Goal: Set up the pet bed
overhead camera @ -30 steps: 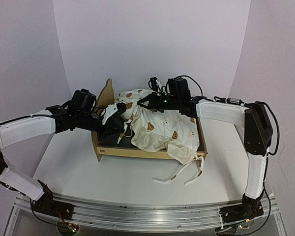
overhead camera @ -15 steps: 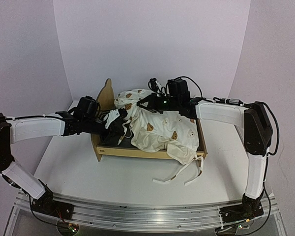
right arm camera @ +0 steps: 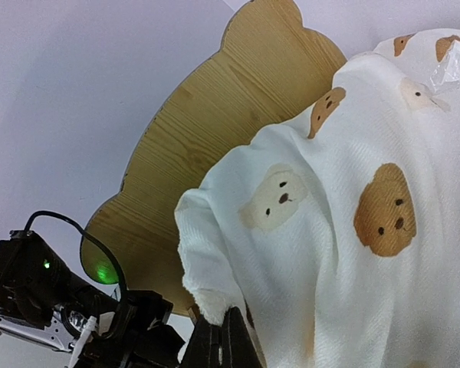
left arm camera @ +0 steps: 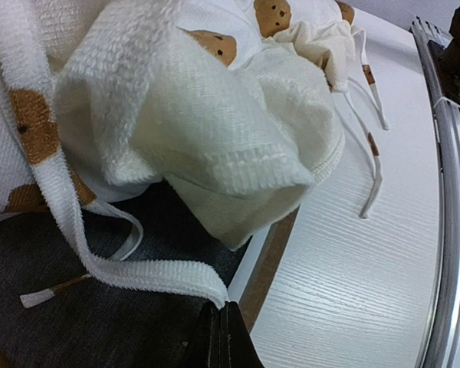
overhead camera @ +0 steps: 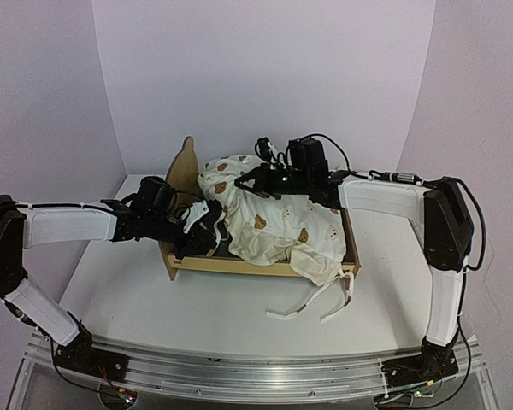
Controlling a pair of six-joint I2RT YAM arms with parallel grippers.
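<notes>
On the table (overhead camera: 145,295) stood the bed (overhead camera: 239,266), light, stiff plywood best taken by a rail or the headboard, under a soft, rumpled cushion (overhead camera: 282,224). The right gripper (right arm camera: 222,331) was pinched shut on the cushion's edge, and the left gripper (left arm camera: 220,322) on a tie string (left arm camera: 138,272). No writing was legible.

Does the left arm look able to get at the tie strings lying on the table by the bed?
Probably yes: the tie strings lie uncovered on the table outside the front rail of the pet bed; the shut left gripper sits just inside that rail.
</notes>
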